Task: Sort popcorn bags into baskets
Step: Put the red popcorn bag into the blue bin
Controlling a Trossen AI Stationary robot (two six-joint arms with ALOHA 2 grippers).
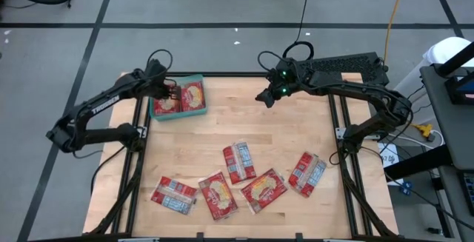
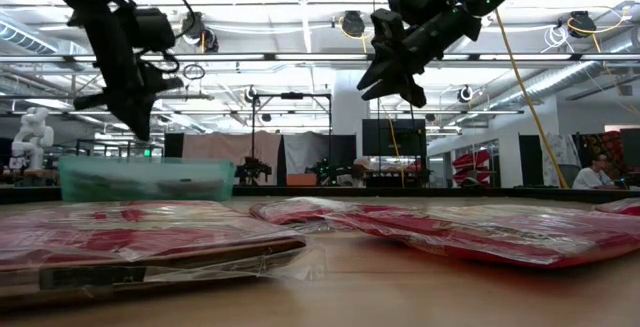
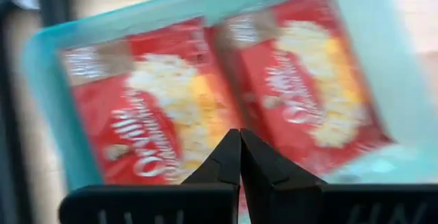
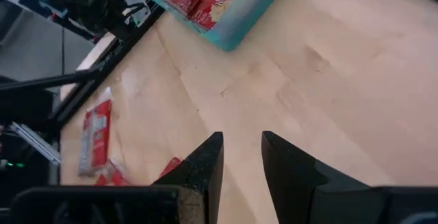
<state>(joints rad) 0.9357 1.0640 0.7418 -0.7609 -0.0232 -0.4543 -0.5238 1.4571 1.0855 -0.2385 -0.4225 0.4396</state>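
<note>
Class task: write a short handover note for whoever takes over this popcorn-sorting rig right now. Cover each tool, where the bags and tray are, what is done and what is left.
Left tool: shut, empty, above the green tray at the table's far left corner.
Right tool: open, empty, raised over the far middle of the table.
Done: two popcorn bags lie side by side in the tray, picture side up.
Left: five bags lie loose along the near edge of the table, label side up except two.

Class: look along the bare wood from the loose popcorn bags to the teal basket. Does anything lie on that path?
Nothing visible does. The popcorn bags lie at the table's near side; bare wood runs to the basket at the far left corner, where the shut left gripper hovers above two bags.
</note>
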